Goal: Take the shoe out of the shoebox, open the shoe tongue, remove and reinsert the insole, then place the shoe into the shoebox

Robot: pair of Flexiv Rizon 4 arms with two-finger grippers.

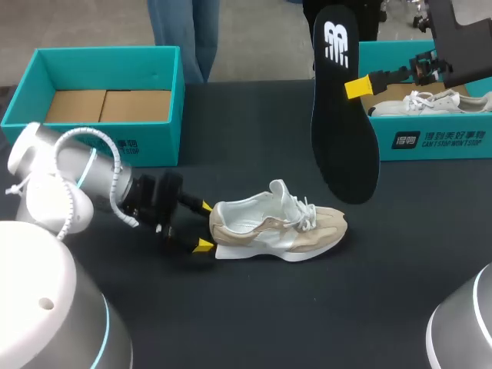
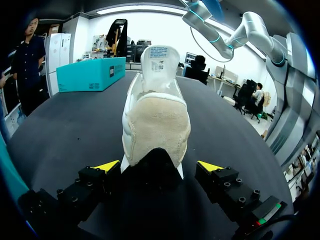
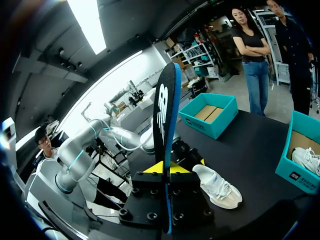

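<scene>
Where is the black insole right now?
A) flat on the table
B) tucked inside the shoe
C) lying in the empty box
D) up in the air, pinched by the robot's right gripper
D: the right gripper is shut on the black insole and holds it upright, clear of the table. The shoe sits on the table without it.

The dark tabletop [image 1: 254,307] carries a beige-and-white shoe [image 1: 277,227], upright on its sole near the middle. One teal shoebox [image 1: 157,146] stands at the far left, a second teal shoebox [image 1: 438,138] at the far right edge.
</scene>
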